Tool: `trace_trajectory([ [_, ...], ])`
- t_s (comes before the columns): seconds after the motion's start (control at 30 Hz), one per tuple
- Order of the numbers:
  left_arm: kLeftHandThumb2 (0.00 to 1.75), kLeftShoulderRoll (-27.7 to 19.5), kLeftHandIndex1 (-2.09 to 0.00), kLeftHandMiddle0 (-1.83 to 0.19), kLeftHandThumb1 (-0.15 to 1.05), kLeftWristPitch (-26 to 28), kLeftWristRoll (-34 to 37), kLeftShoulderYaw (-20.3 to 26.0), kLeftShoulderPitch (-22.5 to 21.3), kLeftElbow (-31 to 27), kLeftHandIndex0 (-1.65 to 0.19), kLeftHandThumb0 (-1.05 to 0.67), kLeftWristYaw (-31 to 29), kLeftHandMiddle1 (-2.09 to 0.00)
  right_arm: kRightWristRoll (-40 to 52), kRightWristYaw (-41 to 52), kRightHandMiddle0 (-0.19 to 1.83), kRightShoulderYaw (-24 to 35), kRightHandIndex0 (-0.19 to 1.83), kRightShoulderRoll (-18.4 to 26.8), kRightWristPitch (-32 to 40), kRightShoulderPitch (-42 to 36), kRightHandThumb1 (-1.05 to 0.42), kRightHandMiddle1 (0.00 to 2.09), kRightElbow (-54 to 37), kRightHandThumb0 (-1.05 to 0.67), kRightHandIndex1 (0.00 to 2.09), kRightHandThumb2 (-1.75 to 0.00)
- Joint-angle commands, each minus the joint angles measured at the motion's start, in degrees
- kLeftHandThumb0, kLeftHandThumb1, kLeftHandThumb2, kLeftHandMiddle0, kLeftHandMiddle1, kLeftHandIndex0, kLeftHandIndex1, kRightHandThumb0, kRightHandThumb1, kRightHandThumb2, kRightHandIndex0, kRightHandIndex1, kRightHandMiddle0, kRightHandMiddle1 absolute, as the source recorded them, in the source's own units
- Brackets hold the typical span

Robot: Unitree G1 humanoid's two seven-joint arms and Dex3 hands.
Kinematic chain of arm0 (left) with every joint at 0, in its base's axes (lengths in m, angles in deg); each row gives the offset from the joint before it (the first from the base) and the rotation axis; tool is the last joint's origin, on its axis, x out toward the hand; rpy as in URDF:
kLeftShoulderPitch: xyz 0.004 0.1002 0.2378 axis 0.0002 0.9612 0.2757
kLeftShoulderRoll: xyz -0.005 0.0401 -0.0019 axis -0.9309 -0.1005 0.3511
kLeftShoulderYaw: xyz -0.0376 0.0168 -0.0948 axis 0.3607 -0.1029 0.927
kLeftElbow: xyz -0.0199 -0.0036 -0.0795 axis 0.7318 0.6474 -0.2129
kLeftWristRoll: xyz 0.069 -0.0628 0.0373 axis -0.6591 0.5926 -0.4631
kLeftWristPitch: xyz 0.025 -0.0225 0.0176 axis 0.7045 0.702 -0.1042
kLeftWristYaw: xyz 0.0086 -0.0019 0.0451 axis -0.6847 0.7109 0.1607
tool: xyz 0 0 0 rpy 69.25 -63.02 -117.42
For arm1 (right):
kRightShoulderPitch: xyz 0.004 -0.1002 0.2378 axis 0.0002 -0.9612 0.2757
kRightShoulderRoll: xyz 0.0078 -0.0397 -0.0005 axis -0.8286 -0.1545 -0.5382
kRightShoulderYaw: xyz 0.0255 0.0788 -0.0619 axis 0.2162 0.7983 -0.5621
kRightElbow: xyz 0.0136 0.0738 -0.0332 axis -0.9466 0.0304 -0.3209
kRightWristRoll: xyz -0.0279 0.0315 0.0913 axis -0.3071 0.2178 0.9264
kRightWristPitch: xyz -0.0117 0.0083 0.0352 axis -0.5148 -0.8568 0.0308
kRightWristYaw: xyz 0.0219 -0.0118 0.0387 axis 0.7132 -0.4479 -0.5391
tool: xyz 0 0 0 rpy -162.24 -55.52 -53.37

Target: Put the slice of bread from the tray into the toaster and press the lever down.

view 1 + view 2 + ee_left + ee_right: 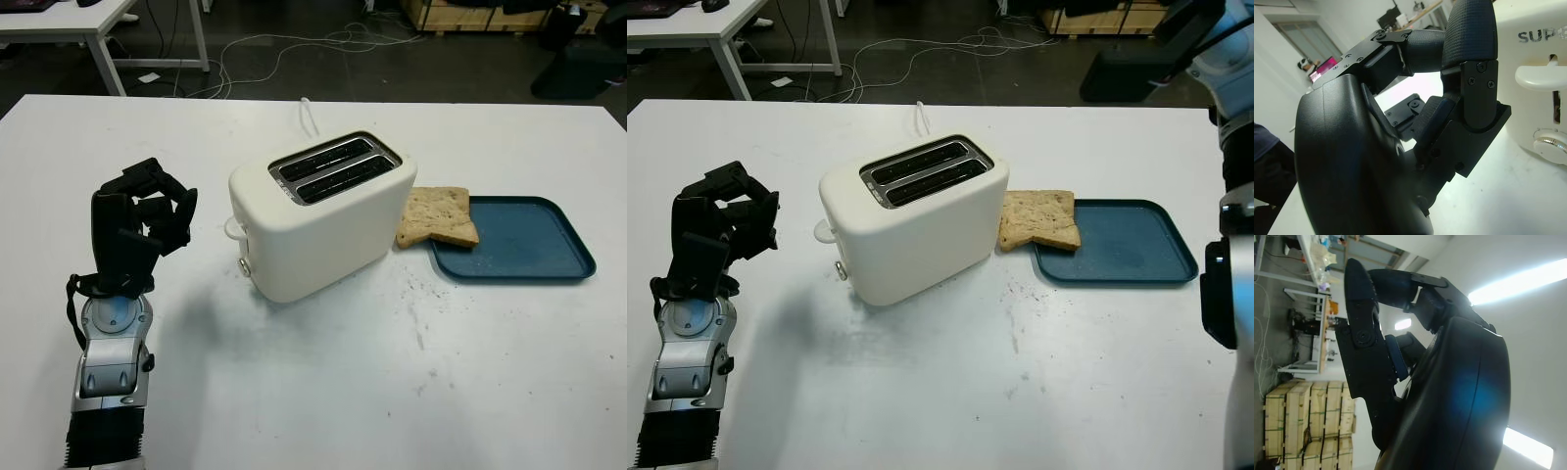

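Closest in, the left robot hand (pixel 147 211) is hovering above the table (pixel 323 392) just to the left of the toaster (pixel 318 215), fingers curled in on themselves and clenching nothing. That side of the toaster is carrying the lever (pixel 1542 77), which is sitting right in front of the curled fingers in the left wrist view, so the hand is looking parked there to handle the press once the bread is in. Both slots are gaping empty. Over on the far side, the slice of bread (pixel 438 216) is lying half on the blue tray (pixel 534 245) and half overhanging its rim toward the toaster, nearly touching the toaster's wall. The right robot hand (pixel 1400 357) is riding high, raised off the table, fingers curled and gripping nothing. Judging from this, the pickup is not yet begun, and the overhanging edge is offering an easy place to pinch.
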Motion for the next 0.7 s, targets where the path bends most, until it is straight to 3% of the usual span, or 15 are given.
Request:
trace_trajectory([
  [0.0, 0.75, -0.23, -1.52, -1.39, 0.65, -0.34, 0.14, 0.07, 0.01, -0.06, -1.14, -0.88, 0.00, -1.51, -1.12, 0.31, 0.88, 0.73, 0.92, 1.71, 2.50, -4.70, -0.92, 1.42, -3.61, -0.40, 1.74, -0.18],
  [0.07, 0.75, -0.26, -1.52, -1.39, 0.65, -0.51, 0.14, 0.06, 0.02, -0.03, -1.14, -0.87, -0.06, -1.50, -3.81, -1.10, 0.87, 1.17, 0.91, 2.94, 5.00, -8.83, -0.92, 1.39, -7.84, -0.42, 1.70, -0.12],
  [0.13, 0.75, -0.15, -1.52, -1.40, 0.65, -0.17, 0.45, 0.07, 0.04, -0.20, -1.14, -0.87, -0.25, -1.50, -5.86, -1.99, 0.92, 1.72, 0.95, 4.02, 6.90, -13.41, -0.90, 1.22, -11.53, -0.44, 1.56, -0.04],
  [0.23, 0.75, -0.08, -1.52, -1.40, 0.63, 0.28, 0.68, 0.13, 0.05, -0.35, -1.14, -0.88, -0.30, -1.49, -8.80, -2.09, 1.03, 2.13, 1.02, 5.84, 9.56, -19.59, -0.84, 0.80, -16.35, -0.49, 1.17, -0.01],
  [0.3, 0.75, -0.15, -1.51, -1.40, 0.63, -0.12, 0.48, 0.13, 0.07, -0.18, -1.14, -0.88, -0.19, -1.49, -9.03, -0.97, 1.10, 2.96, 1.08, 6.47, 12.58, -24.34, -0.84, 0.37, -19.76, -0.54, 0.74, 0.00],
  [0.37, 0.76, -0.33, -1.51, -1.40, 0.63, -0.44, 0.21, 0.09, 0.09, 0.00, -1.14, -0.88, -0.18, -1.49, -9.97, -0.01, 1.07, 3.31, 1.02, 7.24, 15.42, -28.79, -0.81, 0.16, -23.13, -0.56, 0.60, 0.00],
  [0.47, 0.76, -0.33, -1.51, -1.40, 0.64, -0.17, 0.21, 0.08, 0.20, -0.17, -1.14, -0.87, -0.22, -1.50, -11.72, 0.33, 0.93, 3.30, 0.85, 8.61, 17.49, -34.30, -0.81, 0.03, -26.76, -0.59, 0.54, 0.00],
  [0.67, 0.76, -0.16, -1.49, -1.39, 0.63, 0.38, 0.54, 0.08, 0.31, -0.55, -1.14, -0.88, -0.35, -1.49, -14.52, -1.12, 0.52, 4.20, 0.56, 9.80, 19.37, -42.39, -0.86, 0.00, -30.12, -0.70, 0.07, -0.01],
])
